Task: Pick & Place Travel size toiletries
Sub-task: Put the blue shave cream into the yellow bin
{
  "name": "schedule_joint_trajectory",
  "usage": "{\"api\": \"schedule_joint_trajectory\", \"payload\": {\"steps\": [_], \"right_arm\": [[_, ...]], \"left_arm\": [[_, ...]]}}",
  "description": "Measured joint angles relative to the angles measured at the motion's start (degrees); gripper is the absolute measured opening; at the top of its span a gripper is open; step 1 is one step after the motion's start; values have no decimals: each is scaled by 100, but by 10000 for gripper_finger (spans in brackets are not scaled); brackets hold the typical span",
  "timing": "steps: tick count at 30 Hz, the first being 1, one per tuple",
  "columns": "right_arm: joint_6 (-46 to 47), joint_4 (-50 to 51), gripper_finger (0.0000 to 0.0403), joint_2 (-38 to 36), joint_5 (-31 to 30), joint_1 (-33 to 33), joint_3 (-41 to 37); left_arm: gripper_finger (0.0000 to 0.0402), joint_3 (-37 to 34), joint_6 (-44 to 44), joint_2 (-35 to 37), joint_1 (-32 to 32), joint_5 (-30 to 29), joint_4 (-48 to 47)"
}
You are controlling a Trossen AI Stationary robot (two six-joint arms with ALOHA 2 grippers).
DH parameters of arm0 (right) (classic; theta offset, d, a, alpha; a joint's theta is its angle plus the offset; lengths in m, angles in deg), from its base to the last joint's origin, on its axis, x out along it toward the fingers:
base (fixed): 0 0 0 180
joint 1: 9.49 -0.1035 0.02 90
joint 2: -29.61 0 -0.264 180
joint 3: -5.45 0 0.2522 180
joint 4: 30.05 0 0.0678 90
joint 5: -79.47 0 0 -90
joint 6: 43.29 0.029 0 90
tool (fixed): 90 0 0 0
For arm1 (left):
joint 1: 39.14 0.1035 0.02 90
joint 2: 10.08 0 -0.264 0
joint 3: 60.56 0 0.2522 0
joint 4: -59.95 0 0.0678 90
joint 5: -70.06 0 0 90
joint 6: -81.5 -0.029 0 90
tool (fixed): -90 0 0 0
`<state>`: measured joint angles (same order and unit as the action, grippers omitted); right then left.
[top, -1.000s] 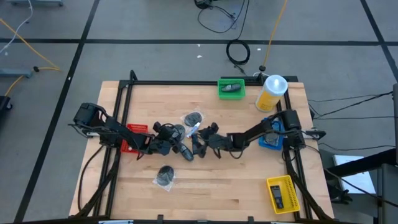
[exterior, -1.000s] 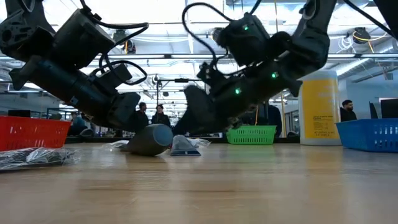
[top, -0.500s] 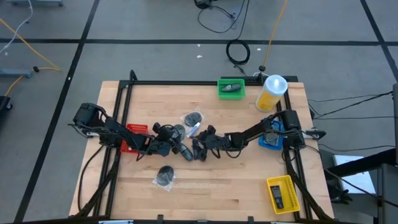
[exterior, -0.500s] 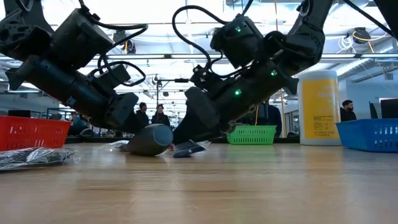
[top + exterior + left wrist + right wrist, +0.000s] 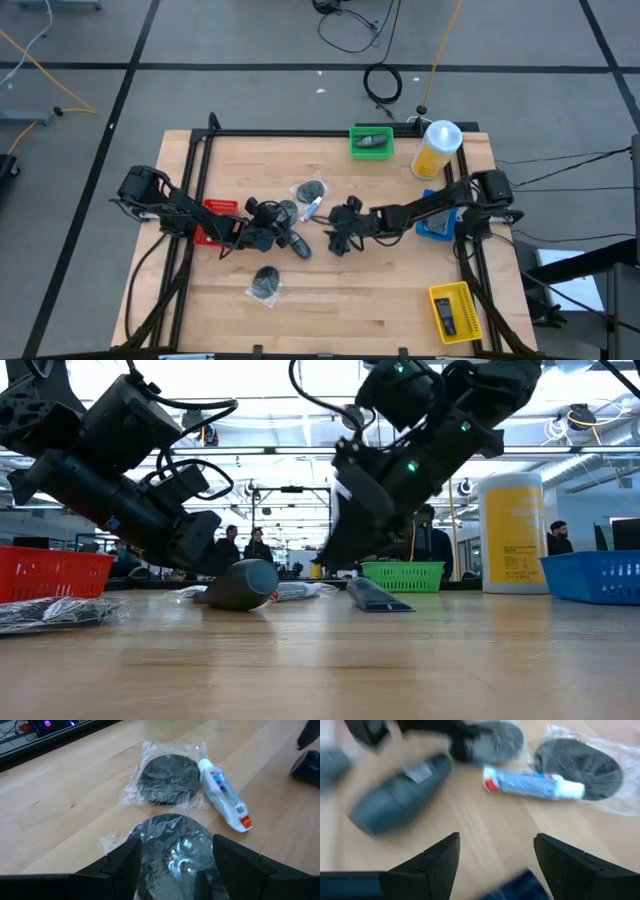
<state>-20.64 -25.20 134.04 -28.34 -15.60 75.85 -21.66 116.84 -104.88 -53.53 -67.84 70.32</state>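
We can read no label. At mid-desk [image 5: 330, 300] our left gripper [image 5: 172, 857] has its fingers spread around a dark round packet [image 5: 172, 847] in clear wrap. A white tube [image 5: 225, 795] lies beside it. The right gripper [image 5: 492, 857], fingers apart, hovers near a dark tube [image 5: 378, 596].

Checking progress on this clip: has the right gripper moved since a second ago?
Yes. The right gripper has pulled back toward the blue basket, away from the left gripper, and lifted.
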Motion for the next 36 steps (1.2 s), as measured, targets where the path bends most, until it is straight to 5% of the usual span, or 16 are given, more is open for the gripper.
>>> {"api": "schedule_joint_trajectory", "payload": {"steps": [6, 13, 18, 26, 36], "right_arm": [[1413, 36, 246, 22, -219, -128, -313], [901, 12, 246, 19, -1110, -480, -452], [533, 195, 246, -477, -1216, -558, -442], [1415, 1435, 247, -1411, -1254, -1024, -603], [2540, 508, 247, -793, -2030, -1482, -1313]], "left_arm": [[241, -1, 76, 0, 0, -3, -27], [241, -1, 76, 0, 0, -7, -25], [241, -1, 82, 0, 0, -5, -18], [241, -1, 100, 0, -4, -3, -46], [241, -1, 120, 0, -6, -3, -38]]}}
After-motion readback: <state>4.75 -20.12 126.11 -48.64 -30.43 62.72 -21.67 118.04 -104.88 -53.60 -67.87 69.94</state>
